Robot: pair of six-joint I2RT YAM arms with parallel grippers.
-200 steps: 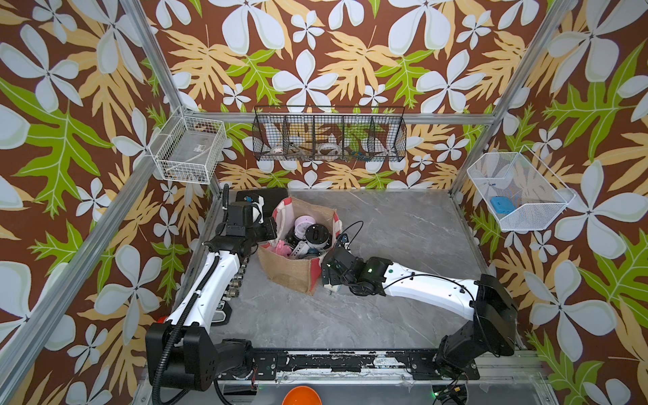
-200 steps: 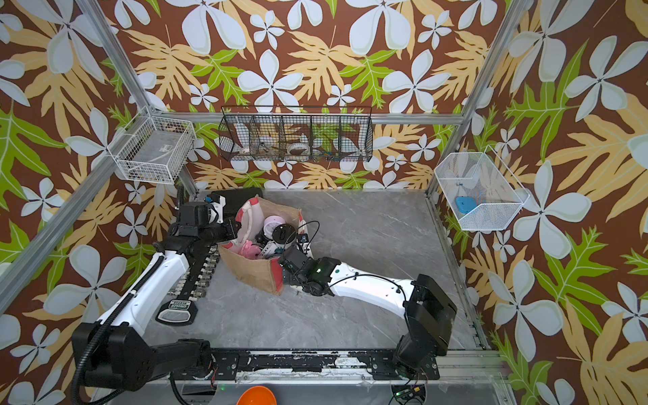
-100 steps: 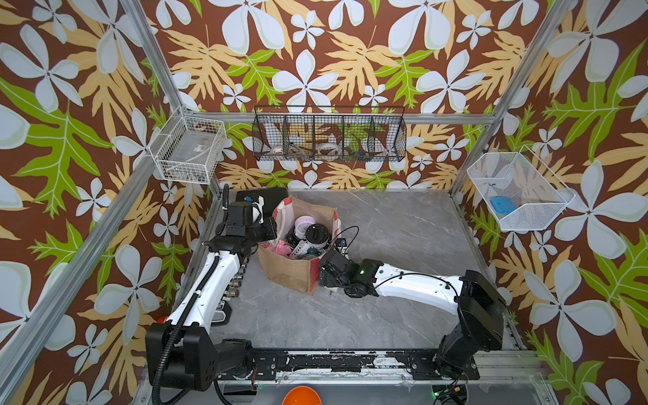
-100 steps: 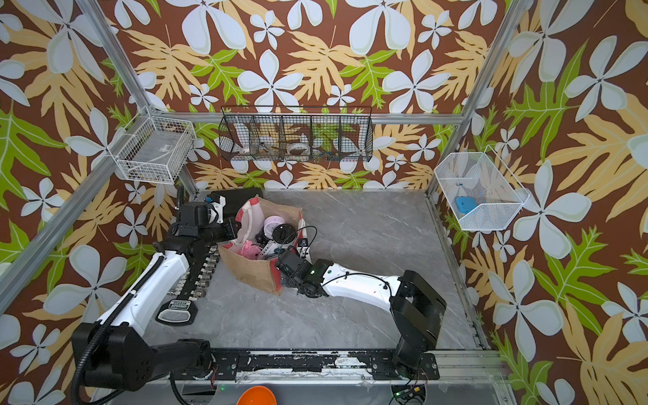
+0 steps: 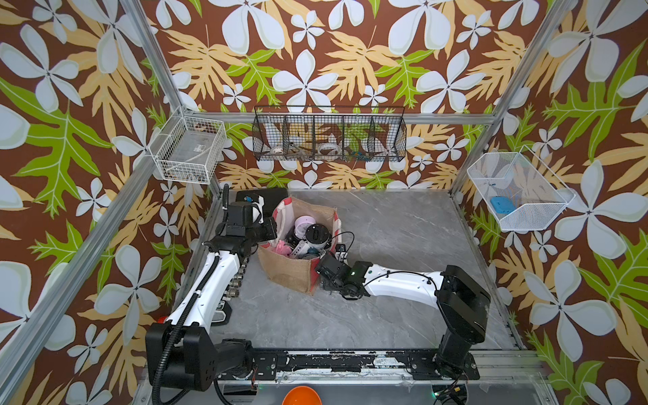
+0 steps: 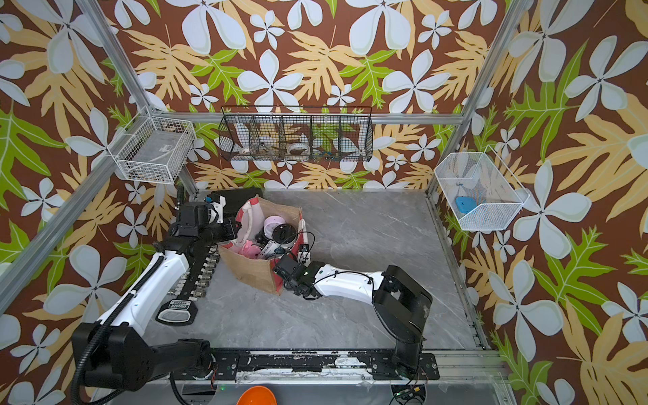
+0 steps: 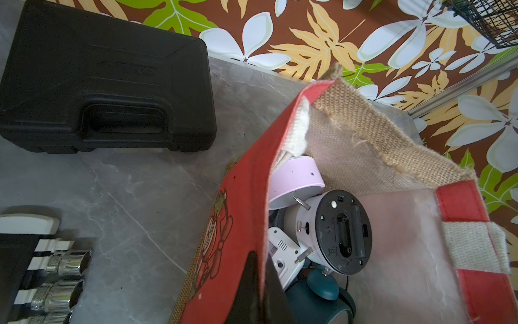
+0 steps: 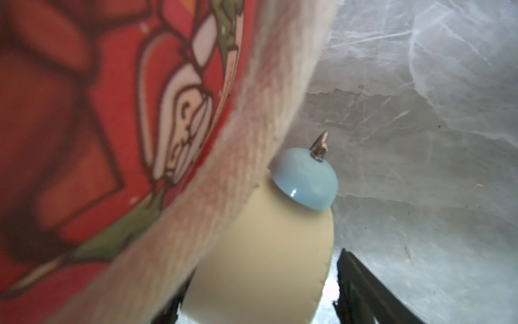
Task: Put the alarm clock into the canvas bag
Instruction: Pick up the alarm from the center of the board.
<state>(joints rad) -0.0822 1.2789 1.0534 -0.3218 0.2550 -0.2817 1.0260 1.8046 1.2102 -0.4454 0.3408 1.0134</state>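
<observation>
The canvas bag (image 5: pixel 298 277) (image 6: pixel 252 270) stands open on the grey table, with red printed panels and burlap sides. My left gripper (image 7: pixel 259 261) (image 5: pixel 271 228) is shut on the rim of its red panel (image 7: pixel 238 224). In the right wrist view a cream alarm clock (image 8: pixel 266 252) with a pale blue bell (image 8: pixel 305 182) sits on the table against the bag's outer red panel. My right gripper (image 8: pixel 260 289) (image 5: pixel 321 270) straddles it, open, with light showing between the clock and one finger (image 8: pixel 358 280). The clock is hidden in both top views.
Inside the bag lie a lilac clock (image 7: pixel 297 179), a white clock with a black back (image 7: pixel 342 232) and a teal one (image 7: pixel 316 297). A black plastic case (image 7: pixel 106 84) lies behind the bag. A socket rail (image 7: pixel 56 269) runs along the left arm. Wire baskets (image 5: pixel 329 135) hang on the walls.
My right arm has come down beside the bag and its jaws have narrowed around the cream clock. The left arm and the bag have stayed put.
</observation>
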